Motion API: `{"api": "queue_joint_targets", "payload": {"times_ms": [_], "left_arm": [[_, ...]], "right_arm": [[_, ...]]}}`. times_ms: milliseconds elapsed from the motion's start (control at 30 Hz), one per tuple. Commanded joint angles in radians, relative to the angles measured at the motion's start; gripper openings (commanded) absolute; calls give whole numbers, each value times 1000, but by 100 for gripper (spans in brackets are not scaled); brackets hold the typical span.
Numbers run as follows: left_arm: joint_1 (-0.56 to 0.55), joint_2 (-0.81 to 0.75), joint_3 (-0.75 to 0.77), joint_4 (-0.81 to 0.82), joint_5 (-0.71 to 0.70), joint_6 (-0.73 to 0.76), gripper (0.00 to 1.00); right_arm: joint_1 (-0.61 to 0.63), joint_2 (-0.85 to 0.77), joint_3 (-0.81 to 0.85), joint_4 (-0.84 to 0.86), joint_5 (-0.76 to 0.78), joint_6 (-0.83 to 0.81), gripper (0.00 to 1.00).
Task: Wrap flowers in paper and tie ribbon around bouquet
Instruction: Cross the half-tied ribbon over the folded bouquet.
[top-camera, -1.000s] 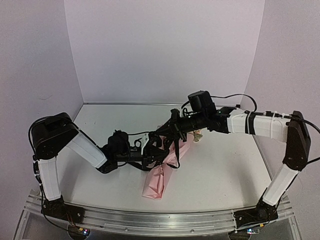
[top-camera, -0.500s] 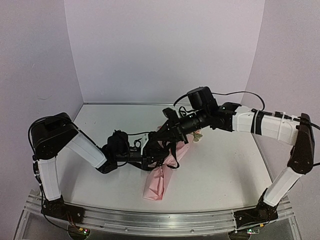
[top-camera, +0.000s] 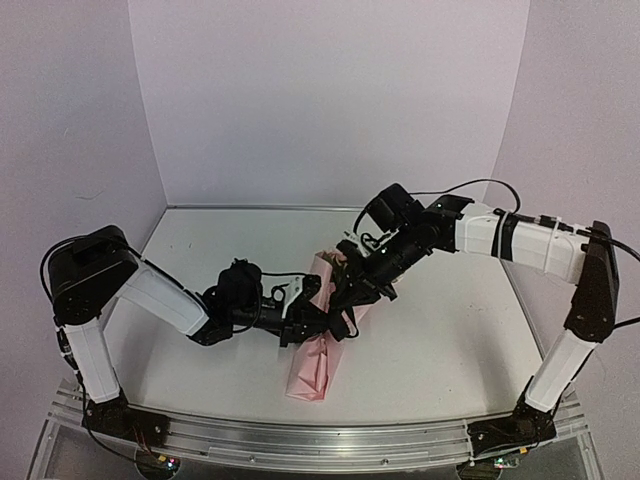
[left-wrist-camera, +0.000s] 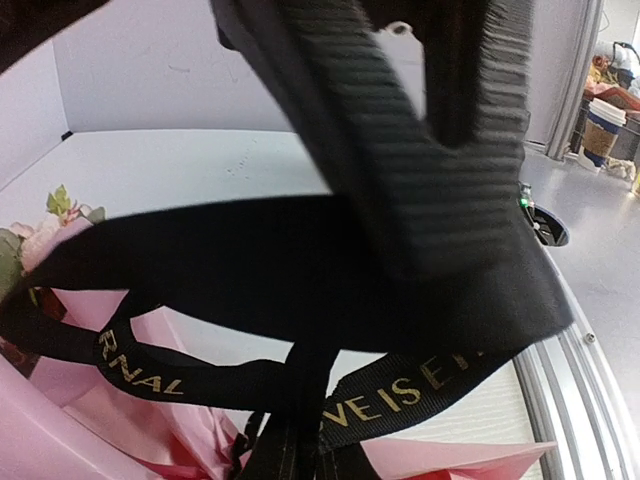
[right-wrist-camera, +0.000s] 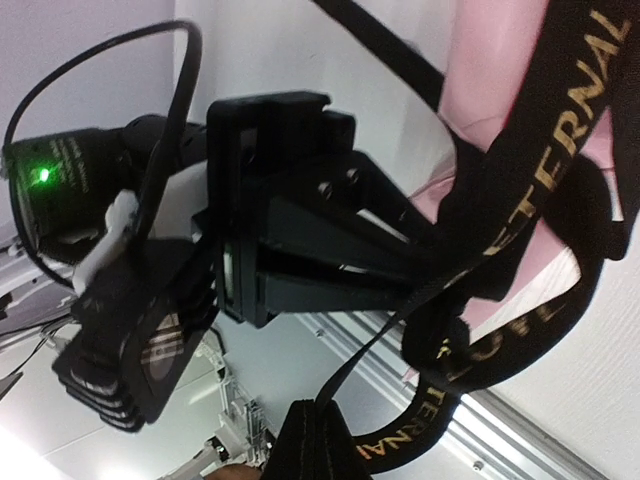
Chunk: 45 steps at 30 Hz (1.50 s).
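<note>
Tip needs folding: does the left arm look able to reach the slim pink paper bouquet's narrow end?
Probably yes: the bouquet's near end lies bare by the left gripper, which seems shut on the black lettered ribbon.

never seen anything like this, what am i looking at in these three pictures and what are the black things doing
These are two robot arms bolted to a white table. The wide picture looks down from above and behind them; the other two come from a camera on each wrist. On the table lies the bouquet: the flowers wrapped in the paper, which is pink. The left gripper and the right gripper meet over it, shut, each seemingly pinching the ribbon, black with gold lettering.
</note>
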<state>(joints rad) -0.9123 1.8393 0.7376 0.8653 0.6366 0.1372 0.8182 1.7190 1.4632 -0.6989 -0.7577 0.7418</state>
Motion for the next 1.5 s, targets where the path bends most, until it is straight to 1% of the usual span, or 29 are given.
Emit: {"api": "queue_joint_targets", "payload": {"times_ms": [0,67,100,167,233,333,400,500,600,667,733,867,967,1100,1200,1267,1300,1367,1433,1467], "left_arm": [[-13,-28,31,-134,17,64,7],[-18,-24,57,-191,19,94,7],[-23,-21,72,-221,20,112,7],[-27,-10,96,-255,17,131,7],[-28,5,123,-275,18,138,9],[-28,27,159,-285,2,129,12],[-22,38,176,-268,-30,88,16],[-2,47,196,-256,-15,-1,24],[15,26,152,-183,3,-101,37],[17,3,117,-148,6,-129,42],[18,-16,94,-145,6,-174,46],[22,-53,58,-137,28,-217,56],[29,-74,40,-126,43,-258,58],[64,-124,-14,-67,57,-361,59],[123,-163,-63,-6,63,-507,57],[161,-184,-90,17,45,-599,55],[178,-194,-101,17,30,-641,55],[200,-207,-103,-10,4,-701,59],[210,-212,-90,-44,3,-744,66],[212,-211,-72,-89,-1,-754,68]], "right_arm": [[-34,-30,39,-56,183,-22,0],[-49,-58,31,-62,242,-15,0],[-54,-61,36,-63,248,-18,0],[-56,-34,75,-70,206,-24,0],[-51,11,120,-75,130,-25,0],[-24,55,165,-92,77,-43,0],[-14,63,168,-105,65,-53,0],[-14,59,143,-113,50,-59,0],[-14,59,127,-120,31,-66,0],[-13,62,121,-125,18,-72,0],[-14,65,118,-127,11,-76,0],[-9,80,135,-140,-11,-84,0],[-6,89,140,-153,-8,-90,0],[7,99,150,-161,2,-96,0],[29,112,166,-162,7,-98,0],[51,118,176,-165,11,-104,0],[63,119,177,-167,15,-109,0],[92,118,171,-175,29,-120,0],[125,117,170,-192,51,-137,0],[145,118,172,-206,65,-149,0]]}}
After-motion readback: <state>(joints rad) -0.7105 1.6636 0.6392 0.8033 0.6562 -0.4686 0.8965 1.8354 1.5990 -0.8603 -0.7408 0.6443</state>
